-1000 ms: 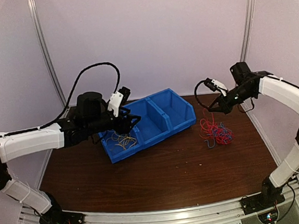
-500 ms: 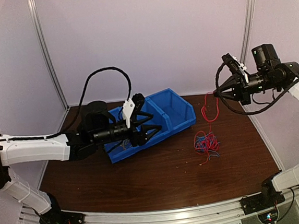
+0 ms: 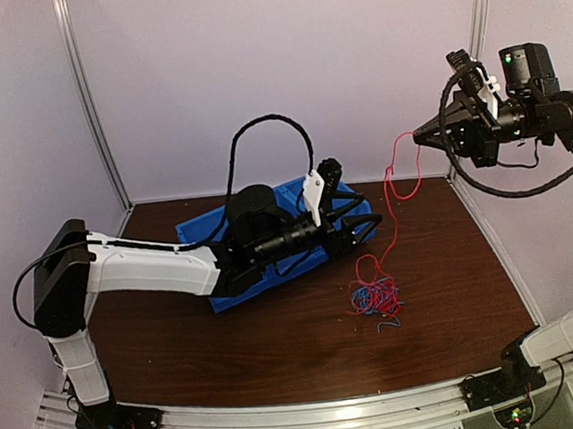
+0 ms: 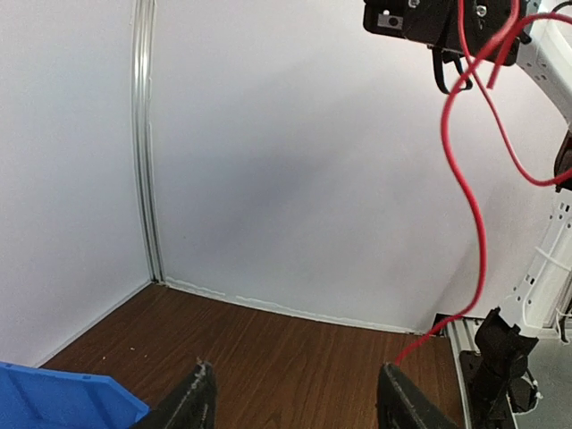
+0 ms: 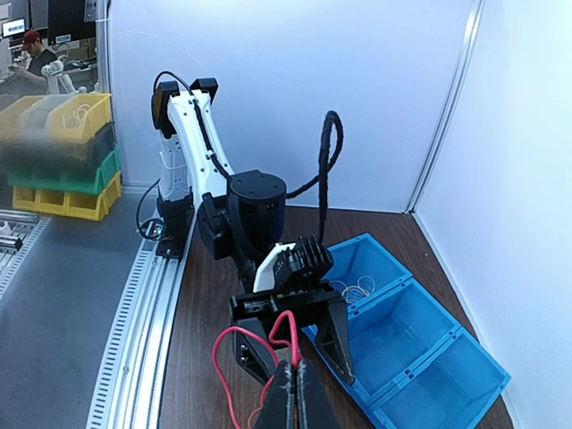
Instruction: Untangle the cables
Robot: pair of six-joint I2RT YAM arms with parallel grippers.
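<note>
The right gripper [image 3: 418,136] is held high over the far right side of the dark brown wooden worktop [image 3: 278,351]. Its fingers are pinched tight w/ a thin red flexible cable [image 3: 394,200] clamped btwn them. The same pinch is shown by the right wrist cam, where the fingertips [image 5: 290,393] are pressed together and red loops are hung just left of them.

From that grip the thin red flexible cable is draped down in a wavy line to a loose tangle of thin red and blue cables [image 3: 374,297]. This tangle is laid on the worktop right of centre, near a blue plastic divided bin [image 3: 199,228] but apart from it.

The left gripper [image 3: 365,222] is stretched out well above the worktop at the bin's right end and pointed toward the hanging strand. Its fingers are spread wide w/ nothing btwn them. In the left wrist cam the red strand [image 4: 465,206] is seen to pass just beside the finger [image 4: 399,400] on the view's right. Whether the two are touching can't be told.

In the top view the bin is mostly hidden by the left arm. In the right wrist cam, thin pale-yellow cable loops [image 5: 357,288] are seen inside the bin's end compartment, on the side nearest the left arm's base.
</note>
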